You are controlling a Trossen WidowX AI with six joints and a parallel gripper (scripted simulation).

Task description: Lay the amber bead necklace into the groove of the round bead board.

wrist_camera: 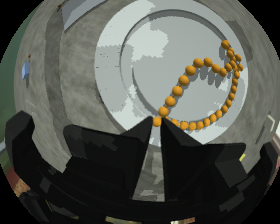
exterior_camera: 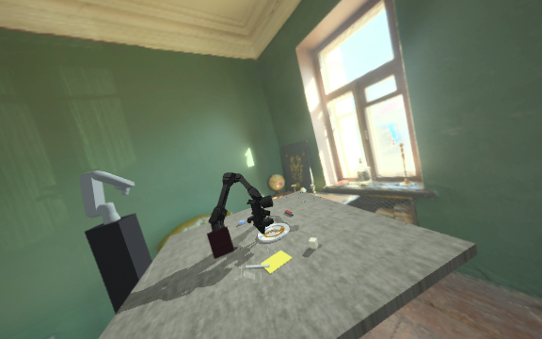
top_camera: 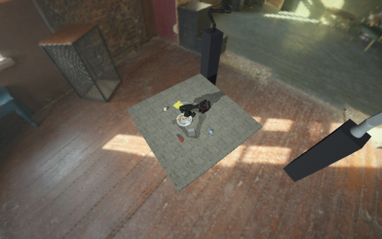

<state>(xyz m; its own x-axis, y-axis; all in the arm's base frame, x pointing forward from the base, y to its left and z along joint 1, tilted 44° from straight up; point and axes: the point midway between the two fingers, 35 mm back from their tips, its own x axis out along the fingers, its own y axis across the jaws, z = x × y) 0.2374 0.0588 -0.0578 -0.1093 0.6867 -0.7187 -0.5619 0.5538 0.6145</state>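
Observation:
The round bead board (top_camera: 184,125) (exterior_camera: 287,229) (wrist_camera: 108,75) is pale and lies flat, with a ring groove. The amber bead necklace (top_camera: 180,118) (exterior_camera: 275,232) (wrist_camera: 183,80) lies on it. In the wrist view one run of beads curves along the groove's lower right; another cuts across the inner disc, and the runs bunch at the right. The groove's left and top hold no beads. My gripper (exterior_camera: 264,232) (wrist_camera: 156,121) is shut on a bead where the two runs meet, at the board's near edge. The fingertips partly hide that spot.
A yellow sheet (top_camera: 178,105) (exterior_camera: 277,261) with a grey rod (exterior_camera: 256,266) and a white cube (top_camera: 165,109) (exterior_camera: 313,243) lie near the board. A grey block (top_camera: 191,132), a blue block (top_camera: 211,131) (wrist_camera: 25,70) and a red piece (top_camera: 180,139) (exterior_camera: 288,213) lie on its other side.

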